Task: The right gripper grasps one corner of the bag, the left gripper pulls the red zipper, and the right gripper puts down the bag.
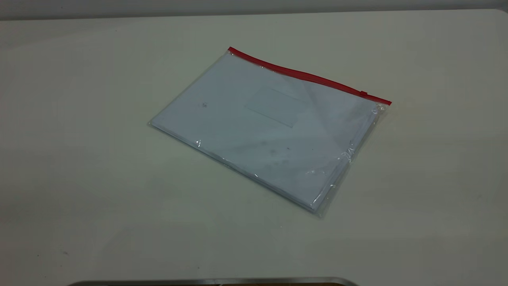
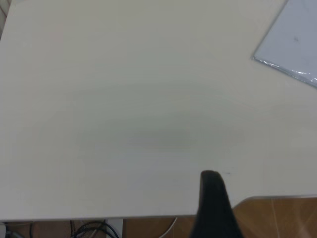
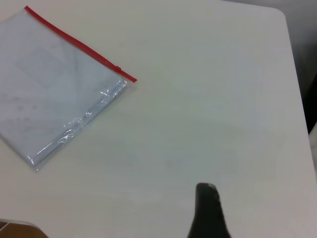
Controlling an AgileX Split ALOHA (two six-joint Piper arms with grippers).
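The bag (image 1: pixel 270 131) lies flat on the worktop (image 1: pixel 79 178), its red zipper (image 1: pixel 309 76) along the far edge. Both the left gripper (image 2: pixel 214 198) and right gripper (image 3: pixel 208 208) hang well apart from it, touching nothing. Only one dark tip of each shows, so I cannot tell how far either is spread.

Neither arm shows in the exterior view. Of the left gripper (image 2: pixel 214 198) only one dark finger pokes into its own wrist view, so whether it is open cannot be told; the same goes for the right gripper (image 3: pixel 208 210). The left wrist view cuts the bag (image 2: pixel 292 42) down to one corner. The slider tab (image 1: pixel 363 93) on the red zipper (image 1: pixel 305 75) is too small to make out clearly.
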